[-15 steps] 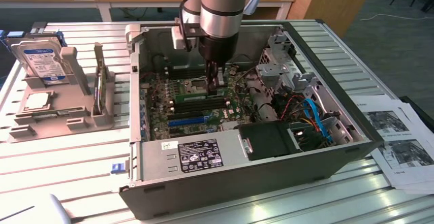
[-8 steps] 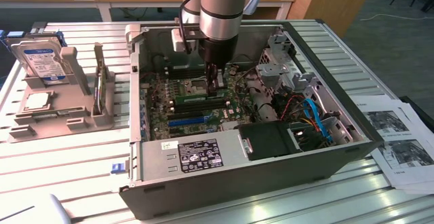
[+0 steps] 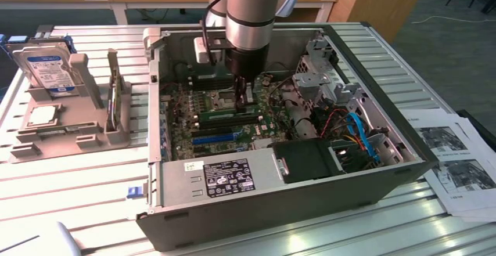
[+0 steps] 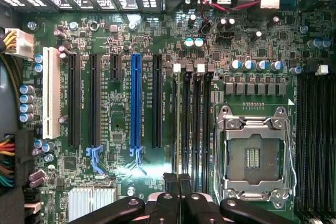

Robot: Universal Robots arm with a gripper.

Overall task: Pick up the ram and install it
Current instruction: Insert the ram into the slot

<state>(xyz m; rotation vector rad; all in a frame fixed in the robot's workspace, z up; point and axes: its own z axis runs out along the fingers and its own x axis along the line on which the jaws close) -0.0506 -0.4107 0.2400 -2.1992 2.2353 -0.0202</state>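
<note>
One ram (image 3: 225,115), a green stick, is all I can make out inside the open computer case (image 3: 256,201). It stands on its long edge in the memory slots (image 4: 188,124), between the empty processor socket (image 4: 254,153) and the blue slot (image 4: 136,100). The hand (image 4: 178,183) hangs right over that row with its fingertips pressed together. Whether they nip the stick's upper edge or only bear on it, I cannot tell.

I judge the stick to be light, stiff and thin, and fragile. It would likely crack if bent, and its chips and contact edge are best left untouched. The safest hold looks to be across the two flat faces near the top edge, about the middle of its length, so that any push goes straight down and evenly.

By count there is one hand, one ram, one processor socket, one blue slot, one white slot (image 4: 51,93) and two banks of memory slots, one on each side of the socket. Outside the case, one hard drive (image 3: 50,70) stands in one grey fixture (image 3: 66,134) on the desk (image 3: 78,175).
</note>
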